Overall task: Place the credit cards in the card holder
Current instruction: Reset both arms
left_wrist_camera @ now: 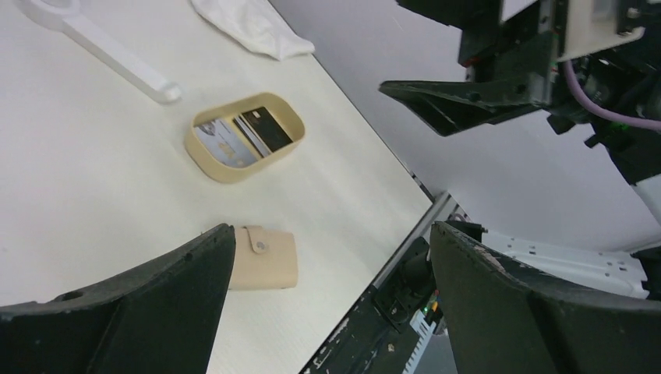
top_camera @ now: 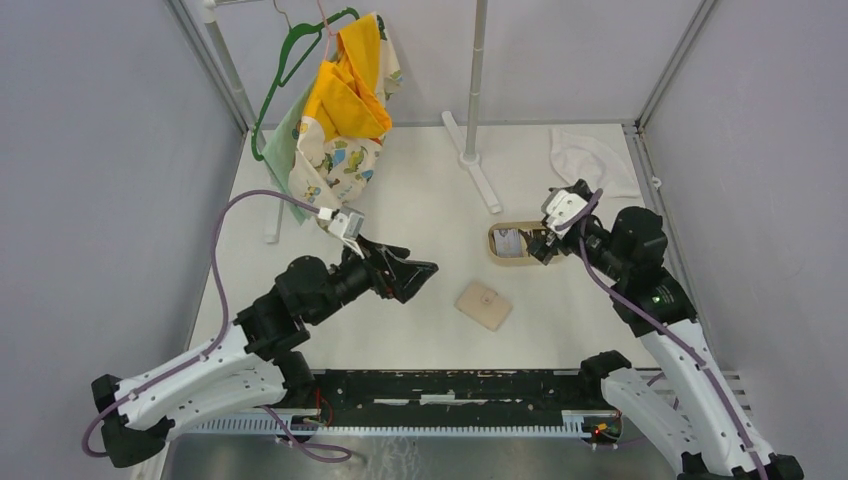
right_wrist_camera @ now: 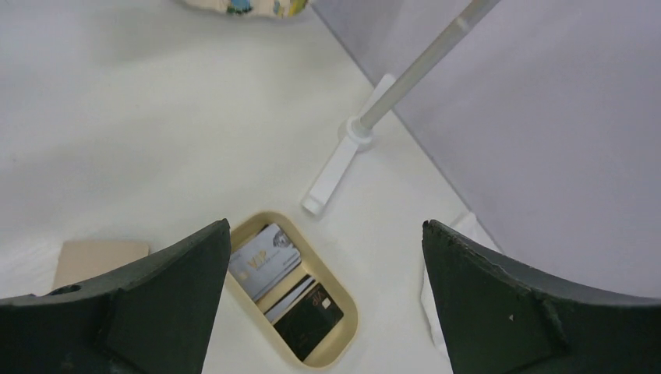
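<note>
Several cards point(right_wrist_camera: 265, 265) lie flat and overlapping inside the tray point(right_wrist_camera: 352, 319). The holder point(top_camera: 484, 304) lies snapped shut just on the robot's side of the tray. The right gripper point(right_wrist_camera: 324, 230) is held high near the tray, pointing nearly level, jaws spread and empty. The left gripper point(top_camera: 405, 272) is well to the left of the tray, also spread and empty. Fingers could strike the tray's rim, skid on the thin cards, or lift two at once. The closed holder may slide when its snap is pulled.

The grey card point(right_wrist_camera: 265, 261) at the 10 o'clock end of the tray point(right_wrist_camera: 352, 318) reads "VIP"; the other print on the cards is too small to read.
</note>
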`<action>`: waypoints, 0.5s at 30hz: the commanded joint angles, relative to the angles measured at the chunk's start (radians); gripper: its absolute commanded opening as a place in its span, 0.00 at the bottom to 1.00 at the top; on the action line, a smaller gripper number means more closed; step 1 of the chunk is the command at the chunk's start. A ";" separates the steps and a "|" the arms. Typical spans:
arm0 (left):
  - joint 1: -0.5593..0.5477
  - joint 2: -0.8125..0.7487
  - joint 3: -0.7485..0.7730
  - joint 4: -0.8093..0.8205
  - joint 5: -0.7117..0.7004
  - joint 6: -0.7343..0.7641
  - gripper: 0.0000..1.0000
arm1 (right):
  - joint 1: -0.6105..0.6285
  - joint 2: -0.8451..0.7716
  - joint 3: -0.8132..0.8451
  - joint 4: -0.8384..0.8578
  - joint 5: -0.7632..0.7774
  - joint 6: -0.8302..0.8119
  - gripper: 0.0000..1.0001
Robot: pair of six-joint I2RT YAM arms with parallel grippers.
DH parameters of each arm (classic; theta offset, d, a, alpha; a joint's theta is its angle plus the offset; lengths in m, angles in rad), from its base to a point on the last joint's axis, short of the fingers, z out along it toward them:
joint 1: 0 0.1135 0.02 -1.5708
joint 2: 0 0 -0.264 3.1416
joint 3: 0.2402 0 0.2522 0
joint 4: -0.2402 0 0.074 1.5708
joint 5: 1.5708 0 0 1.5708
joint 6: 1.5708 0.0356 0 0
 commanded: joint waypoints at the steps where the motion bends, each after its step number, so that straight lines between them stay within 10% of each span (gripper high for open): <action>1: -0.005 -0.053 0.121 -0.260 -0.132 0.093 0.99 | -0.009 -0.035 0.103 0.025 -0.137 0.114 0.98; 15: -0.003 -0.263 0.169 -0.365 -0.186 0.085 1.00 | -0.016 -0.095 0.069 0.104 0.051 0.423 0.98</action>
